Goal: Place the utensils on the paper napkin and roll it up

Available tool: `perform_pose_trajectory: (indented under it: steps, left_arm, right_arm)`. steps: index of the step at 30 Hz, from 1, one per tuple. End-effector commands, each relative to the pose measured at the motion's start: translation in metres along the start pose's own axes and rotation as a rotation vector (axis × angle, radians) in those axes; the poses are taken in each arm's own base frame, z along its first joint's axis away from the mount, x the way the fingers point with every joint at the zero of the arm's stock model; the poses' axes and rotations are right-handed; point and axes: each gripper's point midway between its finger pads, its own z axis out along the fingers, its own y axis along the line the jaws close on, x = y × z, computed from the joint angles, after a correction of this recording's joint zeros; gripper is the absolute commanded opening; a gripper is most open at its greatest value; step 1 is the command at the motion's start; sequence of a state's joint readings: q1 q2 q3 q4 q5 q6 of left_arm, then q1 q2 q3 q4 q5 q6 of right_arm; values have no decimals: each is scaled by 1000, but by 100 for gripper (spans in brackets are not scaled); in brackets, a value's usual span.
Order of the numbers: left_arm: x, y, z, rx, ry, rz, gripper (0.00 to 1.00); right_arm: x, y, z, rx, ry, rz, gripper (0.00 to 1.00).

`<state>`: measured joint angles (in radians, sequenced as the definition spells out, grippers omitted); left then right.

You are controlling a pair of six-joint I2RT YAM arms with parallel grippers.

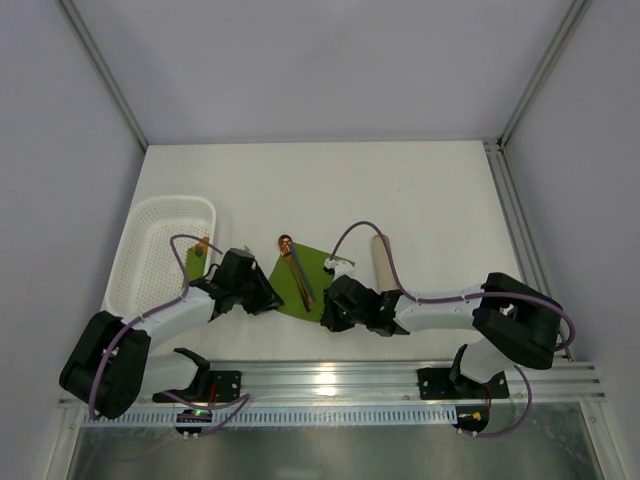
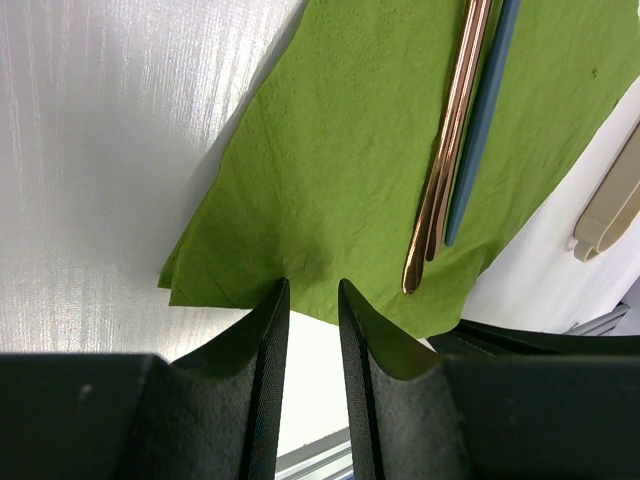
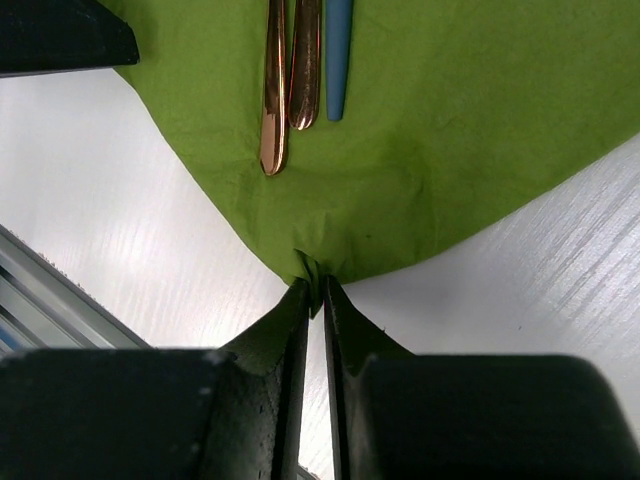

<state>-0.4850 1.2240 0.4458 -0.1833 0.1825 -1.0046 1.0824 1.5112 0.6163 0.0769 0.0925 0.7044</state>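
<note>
Where the overhead view looks down, you see the paper napkin (image 1: pixel 316 265) flat on the counter (image 1: pixel 400 190), with the utensils (image 1: pixel 298 272) lying along the napkin's middle. Left wrist view: the left pincer (image 2: pixel 313 290) stands at the napkin's near edge, jaws slightly parted, clasping nothing. Right wrist view: the right pincer (image 3: pixel 313 287) is clenched on the napkin's corner, paper puckered between its tips. Expect thin, limp, easily torn paper; take it by an edge or corner, and roll gently so the stiff, slick metal does not slide off.
</note>
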Motion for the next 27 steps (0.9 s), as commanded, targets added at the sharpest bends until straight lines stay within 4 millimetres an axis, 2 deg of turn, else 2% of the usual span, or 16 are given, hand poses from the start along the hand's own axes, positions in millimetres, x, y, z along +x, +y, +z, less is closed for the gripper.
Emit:
perform_pose_trajectory:
  steps: [1, 8, 10, 11, 13, 15, 24, 27]
  left_arm:
    - [-6, -4, -2, 16, -33, 35, 27]
    - [-6, 1, 0, -7, -34, 33, 20]
    - [-6, 2, 0, -12, -36, 31, 17]
    - [-5, 3, 0, -15, -33, 31, 16]
    - [-5, 4, 0, -19, -35, 30, 14]
    - [-5, 5, 0, -24, -34, 31, 12]
    - [-5, 7, -3, -29, -42, 33, 0]
    - [-4, 7, -2, -33, -38, 32, 0]
  right_arm:
    - [-18, 12, -9, 0, -57, -31, 14]
    - [-26, 23, -18, 2, -61, -69, 12]
    - [-25, 23, -19, 7, -54, -77, 16]
    - [-25, 24, -20, 4, -54, -78, 24]
    - [-25, 25, -21, 0, -57, -75, 29]
    - [-24, 21, -22, 12, -59, -73, 32]
    - [-12, 1, -27, 60, -72, 2, 33]
    - [-6, -6, -26, 78, -66, 17, 33]
